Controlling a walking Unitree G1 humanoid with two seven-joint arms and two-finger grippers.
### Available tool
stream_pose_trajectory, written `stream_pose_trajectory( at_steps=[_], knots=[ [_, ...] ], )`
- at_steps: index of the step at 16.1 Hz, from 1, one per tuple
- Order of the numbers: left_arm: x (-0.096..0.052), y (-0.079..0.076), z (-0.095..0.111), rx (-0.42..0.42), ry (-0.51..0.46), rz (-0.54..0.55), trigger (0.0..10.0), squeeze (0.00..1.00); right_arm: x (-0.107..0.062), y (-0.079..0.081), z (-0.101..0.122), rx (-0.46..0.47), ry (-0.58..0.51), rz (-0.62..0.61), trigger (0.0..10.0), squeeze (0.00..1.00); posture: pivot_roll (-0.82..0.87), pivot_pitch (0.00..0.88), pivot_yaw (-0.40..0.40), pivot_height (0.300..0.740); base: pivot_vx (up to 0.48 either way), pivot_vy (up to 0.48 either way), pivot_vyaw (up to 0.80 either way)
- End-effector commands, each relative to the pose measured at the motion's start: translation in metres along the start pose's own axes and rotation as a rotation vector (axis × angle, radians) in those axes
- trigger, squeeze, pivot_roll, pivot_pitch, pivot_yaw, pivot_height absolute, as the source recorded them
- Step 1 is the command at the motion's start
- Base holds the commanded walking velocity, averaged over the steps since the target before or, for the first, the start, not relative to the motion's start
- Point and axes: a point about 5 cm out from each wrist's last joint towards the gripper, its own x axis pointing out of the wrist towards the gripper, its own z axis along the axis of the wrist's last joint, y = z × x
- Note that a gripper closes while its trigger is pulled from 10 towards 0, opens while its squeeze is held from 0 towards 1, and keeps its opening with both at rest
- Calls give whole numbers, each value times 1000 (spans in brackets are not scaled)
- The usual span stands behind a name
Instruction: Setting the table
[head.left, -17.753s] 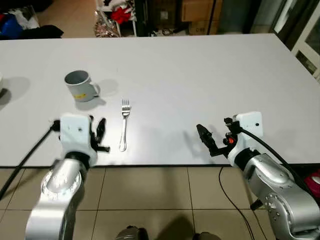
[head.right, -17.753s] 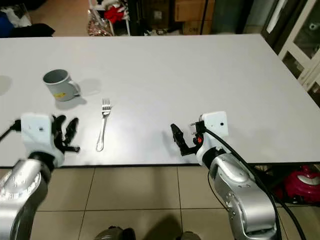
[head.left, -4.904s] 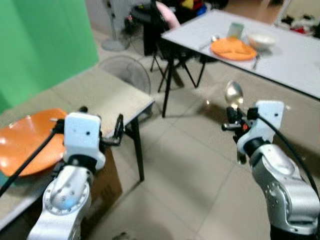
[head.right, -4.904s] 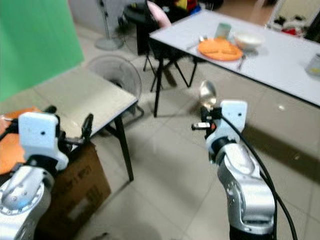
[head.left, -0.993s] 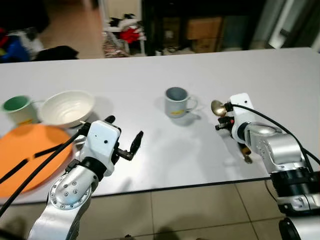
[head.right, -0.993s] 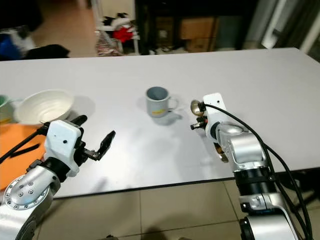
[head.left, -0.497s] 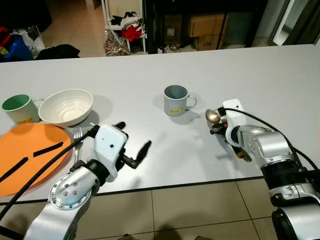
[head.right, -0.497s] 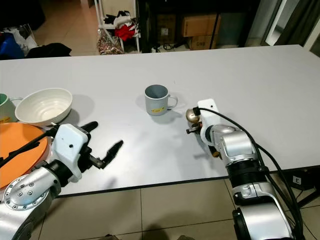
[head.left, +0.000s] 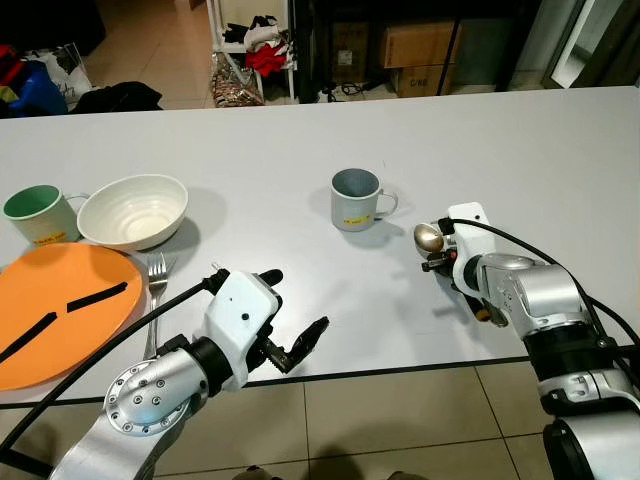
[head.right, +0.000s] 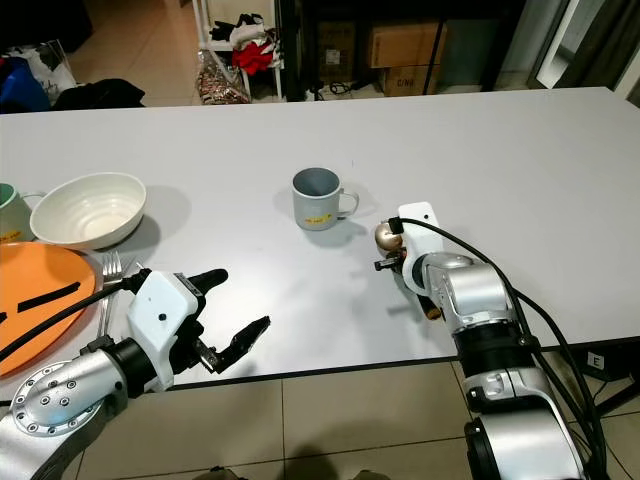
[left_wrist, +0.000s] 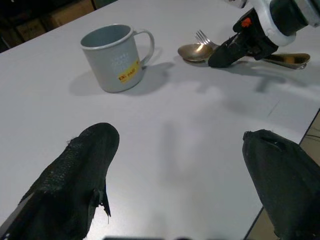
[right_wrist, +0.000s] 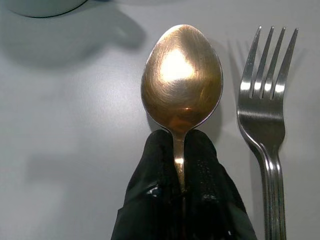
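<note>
Right gripper (right_wrist: 180, 165) clamped on neck of brass-coloured metal spoon (right_wrist: 182, 80), bowl just beyond fingertips, beside silver fork (right_wrist: 267, 115). Left gripper (left_wrist: 180, 170) spread wide, empty.

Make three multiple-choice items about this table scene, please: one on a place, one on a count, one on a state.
1. Where is the fork near the right claw?
A. in the cup
B. beside the spoon
C. on the plate

2. How many cups stand on the table?
A. one
B. two
C. four

3. How is the left claw?
A. open
B. shut on a cup
C. shut on a fork

Answers: 1 B, it lies alongside the spoon; 2 B, a grey cup and a green cup; 3 A, its fingers stand wide apart with nothing between them.
</note>
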Motion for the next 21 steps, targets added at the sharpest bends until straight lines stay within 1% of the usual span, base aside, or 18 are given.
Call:
stream_pose_trajectory(
  at_steps=[1, 5, 7, 9, 13, 14, 18, 21],
  knots=[
    [-1, -2, 1, 1, 4, -14, 10000, 0, 2, -1, -18, 21, 75, -9, 10000, 0, -31, 78, 44, 740, 0, 0, 0],
    [0, 5, 1, 5, 0, 46, 10000, 0, -2, -2, -27, 15, 84, -29, 10000, 0, -33, 79, 44, 740, 0, 0, 0],
    [1, 8, 0, 12, 10, 63, 10000, 0, -4, -2, -37, 0, 96, -31, 10000, 0, -37, 76, 43, 740, 0, 0, 0],
    [2, 8, 0, 11, 8, 62, 10000, 0, -5, -2, -41, -4, 111, -35, 10000, 0, -41, 71, 41, 740, 0, 0, 0],
    [3, 7, 1, 10, 4, 47, 10000, 0, -9, -5, -41, 16, 109, -53, 10000, 0, -45, 66, 41, 740, 0, 0, 0],
    [3, 7, 1, 10, 2, 40, 10000, 0, -13, -5, -42, 33, 108, -57, 10000, 0, -47, 65, 40, 740, 0, 0, 0],
    [4, 7, 3, 12, -4, 30, 10000, 0, -21, -2, -45, 51, 108, -53, 10000, 0, -54, 63, 41, 740, 0, 0, 0],
    [5, 7, 3, 14, -5, 26, 10000, 0, -22, -2, -46, 59, 105, -61, 10000, 0, -58, 63, 43, 740, 0, 0, 0]
  ],
)
